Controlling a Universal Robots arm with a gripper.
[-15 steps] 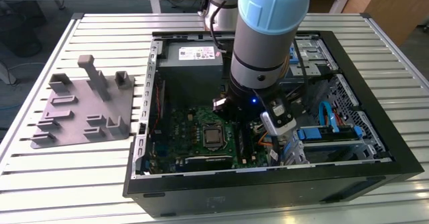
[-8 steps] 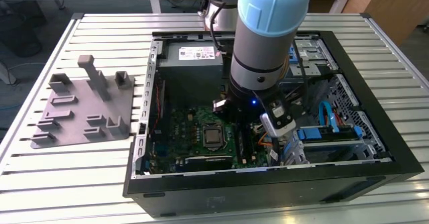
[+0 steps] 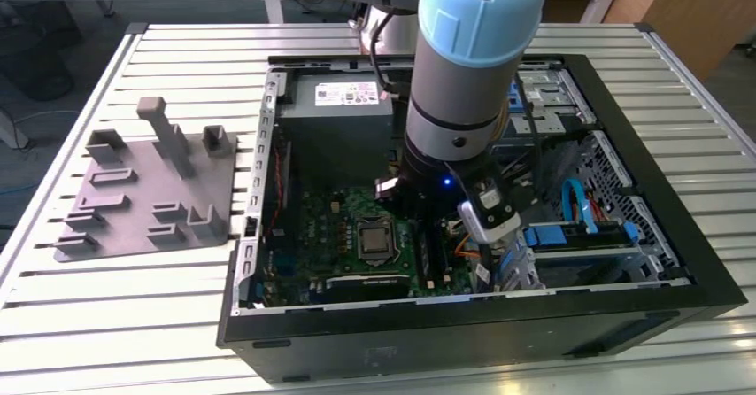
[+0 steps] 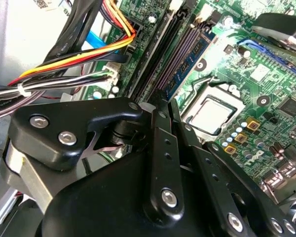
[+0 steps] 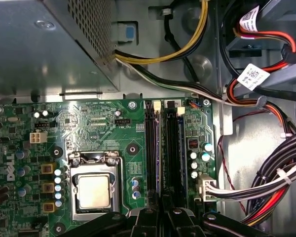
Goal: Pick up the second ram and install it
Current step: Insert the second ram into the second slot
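Note:
The second ram (image 5: pixel 161 148) is a thin dark stick seen edge-on, running along the black memory slots (image 5: pixel 150 148) of the green motherboard. In the second wrist view its bluish side (image 4: pixel 190 61) stretches away from my fingertips. My gripper (image 5: pixel 163 210) sits low over the slots with its black fingers (image 4: pixel 160 143) drawn together on the stick's near part (image 4: pixel 163 98). I cannot tell whether the stick is seated in a slot. In the exterior view my arm's wrist (image 3: pixel 455 147) reaches down into the open computer case.
The processor socket (image 5: pixel 93 190) lies beside the slots. The grey power supply (image 5: pixel 39 44) and bundled cables (image 5: pixel 266 187) crowd the far and outer sides. Blue drive latches (image 3: pixel 567 236) sit at the exterior view's right. A grey tray (image 3: pixel 130 200) with posts stands left of the case.

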